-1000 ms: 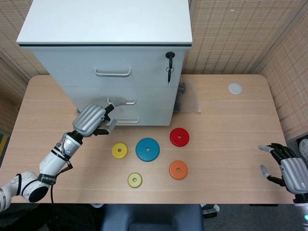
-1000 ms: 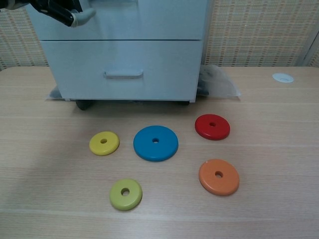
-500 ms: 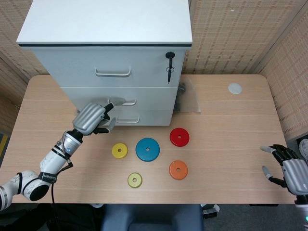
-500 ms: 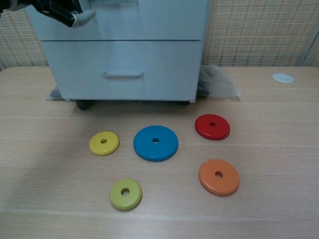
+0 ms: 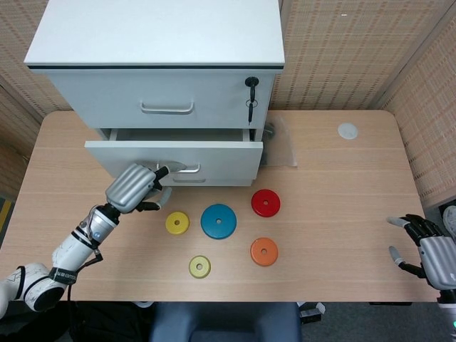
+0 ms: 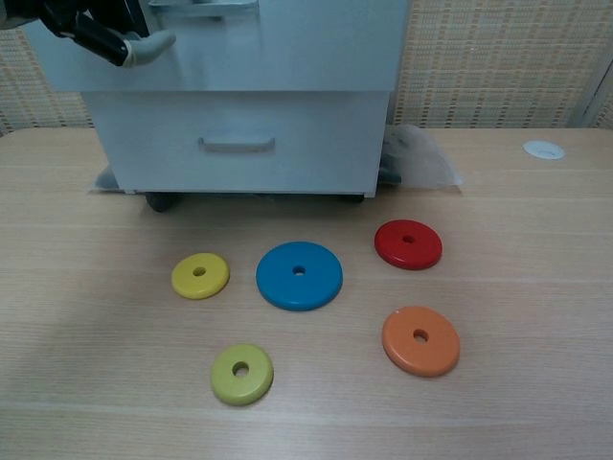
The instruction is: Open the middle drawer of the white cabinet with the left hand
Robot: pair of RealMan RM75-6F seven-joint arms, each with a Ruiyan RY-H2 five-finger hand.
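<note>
Now slid partway out of the white cabinet [image 5: 157, 64]: the middle drawer [image 5: 174, 158], its front standing proud of the top and bottom drawer fronts, with a dark slot open behind it in the head view. Flush with the cabinet face half a second ago, so the pull is working and the task looks only partly done; much more travel needed, then release. Curled at the left end of the drawer handle [image 5: 182, 169]: the left hand [image 5: 132, 188], apparently hooked on it, though the actual contact is masked by the hand's own back. Well to the right of the cabinet, at the table edge: the right hand [image 5: 427, 251], fingers spread, holding nothing.

Hard to read: the drawer's inside, only a thin shadowed strip. In the chest view, cut off at the top edge: the cabinet above the middle drawer, and most of the left hand, leaving only dark fingers and one pale fingertip. Behind the cabinet's right side, a crumpled clear plastic bag [image 5: 279, 146] with contents indistinct.
</note>
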